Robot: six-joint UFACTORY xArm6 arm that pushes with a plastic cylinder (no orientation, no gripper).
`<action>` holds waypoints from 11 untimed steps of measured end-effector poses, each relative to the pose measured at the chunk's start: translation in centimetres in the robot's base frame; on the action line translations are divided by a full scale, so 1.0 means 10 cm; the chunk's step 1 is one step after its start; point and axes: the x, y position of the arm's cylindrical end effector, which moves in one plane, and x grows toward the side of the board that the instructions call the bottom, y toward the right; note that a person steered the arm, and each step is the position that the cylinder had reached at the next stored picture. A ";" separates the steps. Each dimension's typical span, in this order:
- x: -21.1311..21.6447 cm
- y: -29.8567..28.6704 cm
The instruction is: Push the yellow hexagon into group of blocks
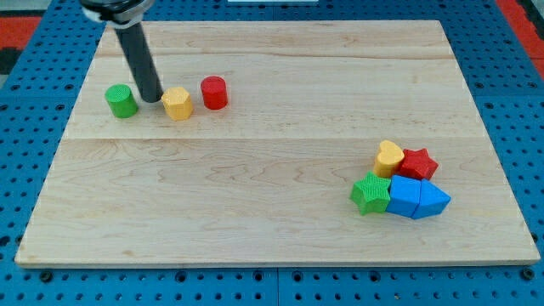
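Note:
The yellow hexagon (178, 103) sits at the view's upper left of the wooden board (272, 170). My tip (151, 98) stands just left of it, close to or touching its left side. A green cylinder (121, 100) is to the left of the tip and a red cylinder (213, 92) is to the right of the hexagon. The group of blocks lies at the view's lower right: a yellow heart (389, 158), a red star (417, 163), a green star (371, 194), a blue cube-like block (405, 196) and a blue triangle-like block (433, 201), all touching.
The board lies on a blue perforated table (272, 289). The arm's dark rod (136, 47) rises to the view's top left.

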 end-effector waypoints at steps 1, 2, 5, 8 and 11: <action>0.35 0.71; 0.81 1.17; 1.26 1.44; 1.44 0.55; 0.18 -0.29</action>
